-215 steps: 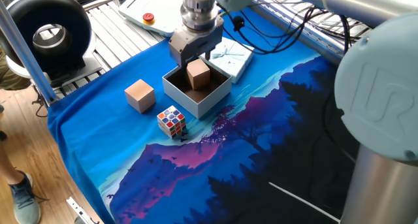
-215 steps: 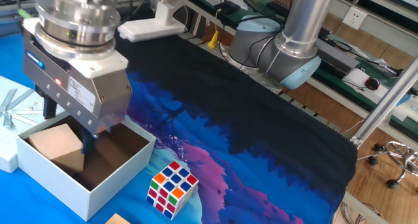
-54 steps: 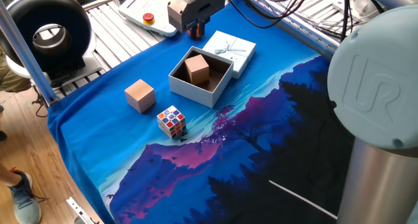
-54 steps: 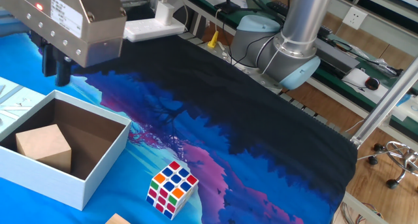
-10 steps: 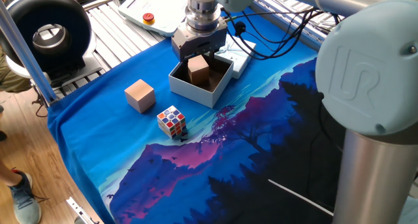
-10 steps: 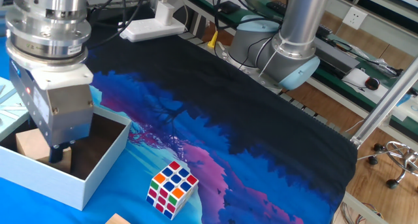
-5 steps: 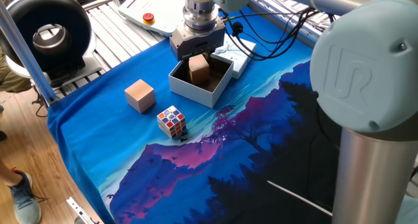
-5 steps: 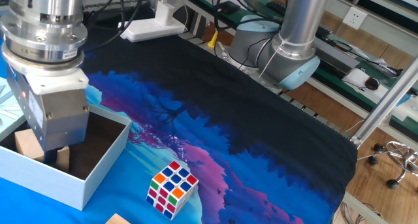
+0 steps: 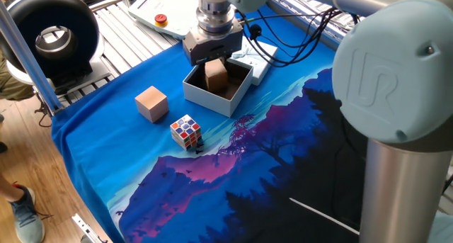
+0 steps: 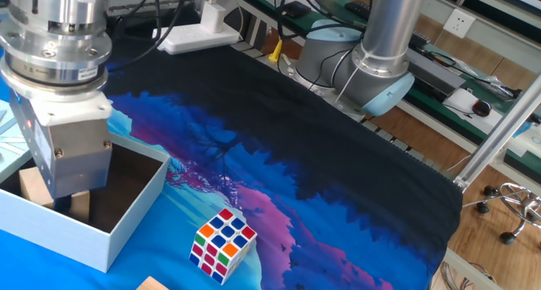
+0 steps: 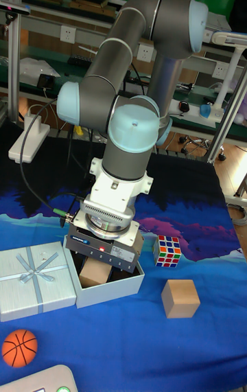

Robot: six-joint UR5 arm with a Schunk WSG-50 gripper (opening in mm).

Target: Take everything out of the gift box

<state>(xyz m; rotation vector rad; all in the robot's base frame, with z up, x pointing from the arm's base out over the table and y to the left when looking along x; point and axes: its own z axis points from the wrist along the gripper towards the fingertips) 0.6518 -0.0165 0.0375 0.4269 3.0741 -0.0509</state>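
The surface (image 9: 304, 165), draped in a blue mountain-print cloth, carries the whole scene, and the arm now stands lower over it than it did a few seconds ago, when it hung clear behind the gift box (image 9: 216, 101). The box sits open near the back of the cloth, its pale-blue ribboned lid (image 11: 34, 279) lying just beside it. The end effector (image 9: 212, 59) has come down over the box and in the last second has eased down slightly further; its fingers straddle the brownish-tan wooden cube (image 9: 216, 76), which looks tilted and perhaps lifted off the dark floor, so it is probably gripping that cube, though the pad contact is hidden and I cannot tell for sure. That suggests the removal of the last item is under way: the cube remains within the box walls. The puzzle cube (image 9: 185, 130) already rests outside on the cloth, near the box's front corner, and the paler pinkish-tan cube (image 9: 151, 103) sits apart to the side.
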